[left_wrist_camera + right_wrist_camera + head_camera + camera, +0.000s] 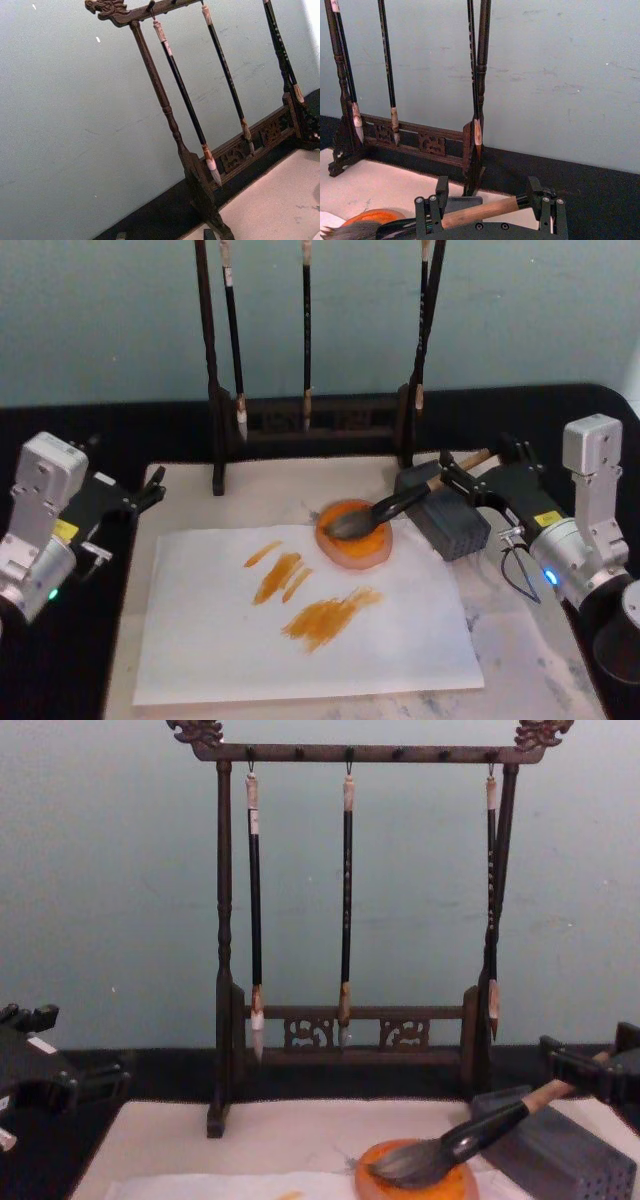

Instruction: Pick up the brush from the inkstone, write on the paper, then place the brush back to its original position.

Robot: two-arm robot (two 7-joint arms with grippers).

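Fingers (pixel 429 215) of right gripper (pixel 490 216) straddle brush (pixel 480 211) handle w/ gaps.

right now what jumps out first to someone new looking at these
The orange strokes on the thin white paper sheet at table centre. Behind it, the thick tan-handled brush rests its grey bristles in the round orange inkstone dish, handle between the right gripper's fingers. A dark wooden brush rack stands at the back.

Evenly, softly lit from above; faint shadows under the brush stand (pixel 310 430). No glare. Slightly soft throughout, grainy on the wall (pixel 120 900). Mild blur near edges.
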